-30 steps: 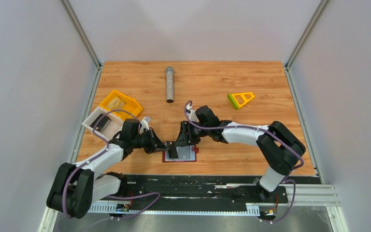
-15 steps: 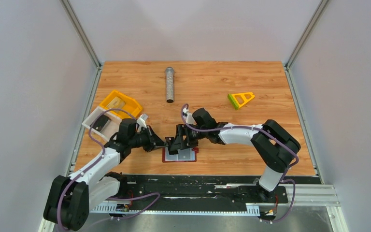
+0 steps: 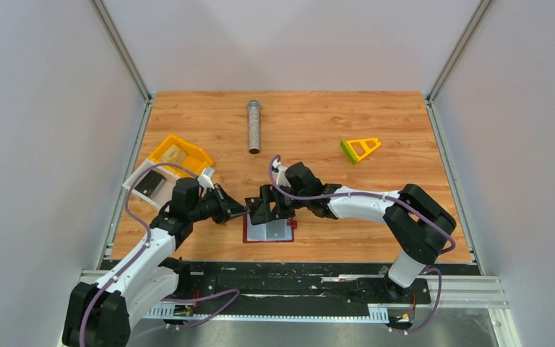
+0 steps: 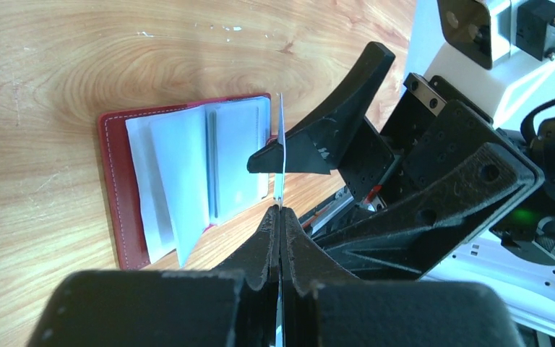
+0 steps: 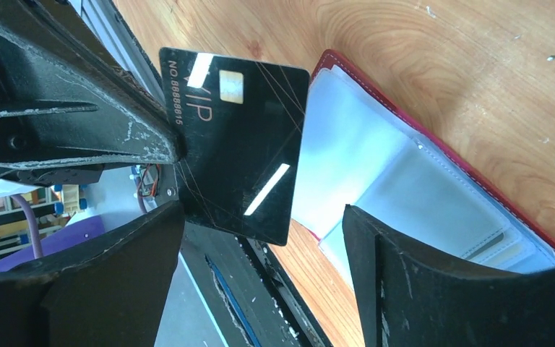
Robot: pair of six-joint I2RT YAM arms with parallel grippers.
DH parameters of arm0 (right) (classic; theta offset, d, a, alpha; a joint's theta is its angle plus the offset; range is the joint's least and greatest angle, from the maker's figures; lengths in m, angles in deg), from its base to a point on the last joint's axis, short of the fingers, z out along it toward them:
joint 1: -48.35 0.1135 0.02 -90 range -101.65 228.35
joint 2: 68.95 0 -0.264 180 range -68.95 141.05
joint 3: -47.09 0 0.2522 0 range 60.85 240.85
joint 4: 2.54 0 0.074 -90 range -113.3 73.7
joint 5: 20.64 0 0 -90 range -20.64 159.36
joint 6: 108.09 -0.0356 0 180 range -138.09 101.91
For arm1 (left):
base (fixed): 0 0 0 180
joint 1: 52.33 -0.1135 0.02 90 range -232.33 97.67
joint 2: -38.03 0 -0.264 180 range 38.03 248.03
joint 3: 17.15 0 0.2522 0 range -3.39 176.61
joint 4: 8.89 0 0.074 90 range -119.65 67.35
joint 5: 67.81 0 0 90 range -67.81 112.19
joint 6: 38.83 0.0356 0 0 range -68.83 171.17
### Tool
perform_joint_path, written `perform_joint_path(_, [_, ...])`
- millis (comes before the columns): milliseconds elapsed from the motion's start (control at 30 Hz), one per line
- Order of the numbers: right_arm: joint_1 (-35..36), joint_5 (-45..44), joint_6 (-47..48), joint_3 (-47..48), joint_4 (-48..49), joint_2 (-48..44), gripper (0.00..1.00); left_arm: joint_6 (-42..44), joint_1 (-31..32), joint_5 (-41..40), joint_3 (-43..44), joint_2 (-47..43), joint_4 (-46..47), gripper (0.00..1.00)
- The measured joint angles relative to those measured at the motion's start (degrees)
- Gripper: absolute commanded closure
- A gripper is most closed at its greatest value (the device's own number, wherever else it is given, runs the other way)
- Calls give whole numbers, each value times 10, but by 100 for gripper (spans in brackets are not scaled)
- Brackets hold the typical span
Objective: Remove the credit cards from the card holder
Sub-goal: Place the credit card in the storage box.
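Observation:
The dark-red card holder lies open near the table's front edge, its pale pockets up. My left gripper is shut on a black credit card, which shows edge-on in the left wrist view. In the right wrist view it shows face-on, clear of the holder and marked VIP. My right gripper stands open just past the card's free end, one finger on each side and neither touching it.
A yellow tray holding a tan flat piece and a white tray holding a dark flat piece sit at the left edge. A metal cylinder lies at the back centre. A yellow-green triangular piece is at the back right.
My right gripper's jaws have spread wide apart. My left gripper, still shut on the black card, has risen a little and away from the holder.

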Motion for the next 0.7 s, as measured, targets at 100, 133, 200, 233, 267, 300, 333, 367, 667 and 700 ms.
perform_joint_path(100, [12,-18,0,10,-14,0,18,-2,0,-4,0,0,-4,100])
perform_joint_path(133, [15,-22,1,14,-19,0,18,-3,0,-5,0,0,-6,100])
perform_joint_path(200, [21,-30,1,21,-25,0,19,-4,0,-10,0,0,-6,100])
perform_joint_path(233, [23,-33,1,26,-27,0,19,-4,0,-11,0,0,-7,100])
perform_joint_path(267, [25,-36,1,29,-28,0,20,-4,0,-13,0,0,-8,100])
perform_joint_path(300, [28,-38,1,32,-30,0,20,-4,0,-13,0,0,-8,100])
perform_joint_path(333, [29,-41,1,35,-31,0,21,-4,0,-14,0,0,-8,100])
perform_joint_path(367, [29,-43,1,37,-31,0,23,-4,0,-14,0,0,-8,100])
perform_joint_path(667, [32,-63,2,56,-54,2,37,-7,0,-18,0,0,-8,100])
perform_joint_path(700, [33,-65,2,56,-57,2,39,-8,0,-18,0,0,-8,100])
